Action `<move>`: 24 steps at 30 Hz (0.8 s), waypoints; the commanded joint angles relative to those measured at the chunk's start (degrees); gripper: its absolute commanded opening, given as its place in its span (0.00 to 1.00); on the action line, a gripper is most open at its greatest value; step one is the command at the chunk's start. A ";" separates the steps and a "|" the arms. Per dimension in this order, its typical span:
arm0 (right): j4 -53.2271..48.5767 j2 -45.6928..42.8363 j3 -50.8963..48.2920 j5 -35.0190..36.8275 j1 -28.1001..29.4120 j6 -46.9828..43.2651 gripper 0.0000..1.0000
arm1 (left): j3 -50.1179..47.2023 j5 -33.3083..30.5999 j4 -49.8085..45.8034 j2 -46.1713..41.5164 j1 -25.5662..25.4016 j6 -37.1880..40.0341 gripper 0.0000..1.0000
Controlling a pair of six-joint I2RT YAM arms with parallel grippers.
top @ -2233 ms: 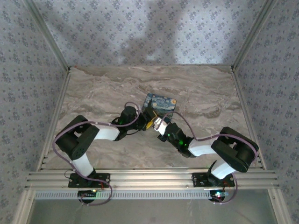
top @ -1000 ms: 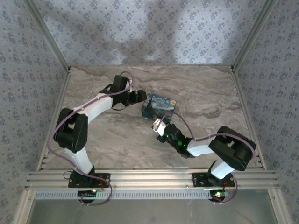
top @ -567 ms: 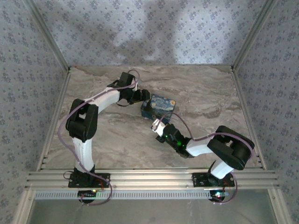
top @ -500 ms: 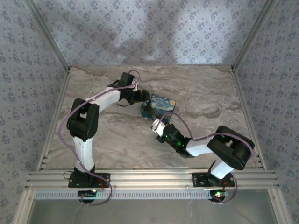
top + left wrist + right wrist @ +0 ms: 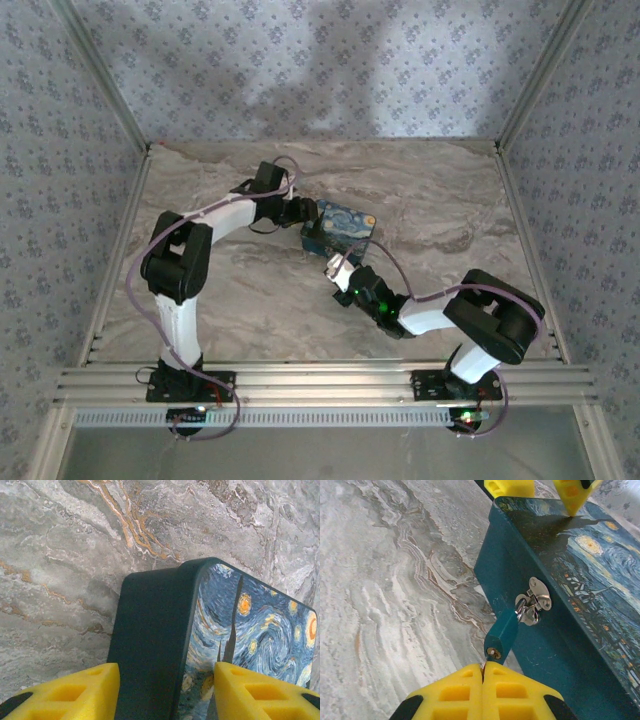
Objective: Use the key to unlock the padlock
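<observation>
A small teal padlock (image 5: 502, 632) hangs by its shackle from the silver hasp (image 5: 535, 600) on the front wall of the starry-night box (image 5: 570, 575). My right gripper (image 5: 483, 667) is shut on the key (image 5: 484, 663), whose thin blade tip sits at the padlock's keyhole. In the top view the right gripper (image 5: 338, 268) is just in front of the box (image 5: 345, 228). My left gripper (image 5: 167, 680) is open and straddles the box's (image 5: 165, 630) far-left end, one yellow finger (image 5: 75, 690) beside the dark side wall, the other over the lid; the left gripper (image 5: 308, 216) meets the box's left end.
The box rests on a marbled table (image 5: 220, 290) walled by patterned panels. An aluminium rail (image 5: 320, 385) runs along the near edge by both arm bases. The left arm (image 5: 215, 225) arcs over the table's left half.
The left arm swung from the near side of the box out to the far left, then closed in on the box's left end. The right gripper has stayed at the padlock.
</observation>
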 commanded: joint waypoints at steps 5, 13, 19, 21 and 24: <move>2.23 -0.33 -1.00 -4.80 -1.20 8.43 0.00 | -6.70 -1.35 -0.01 -2.98 1.25 -1.72 0.49; 5.89 -0.02 -3.60 -8.22 -3.10 15.09 0.00 | -11.07 -2.06 1.77 -5.82 2.24 -2.82 0.49; 7.69 0.63 -5.00 -12.74 -5.84 20.53 0.00 | -13.95 -2.41 3.25 -7.47 2.38 -3.71 0.49; 8.39 1.01 -5.42 -14.42 -6.92 22.57 0.00 | -14.84 -2.43 3.76 -8.02 2.40 -4.04 0.49; 8.62 1.63 -5.60 -16.84 -8.53 24.73 0.00 | -16.18 -2.93 4.16 -8.97 2.43 -4.33 0.49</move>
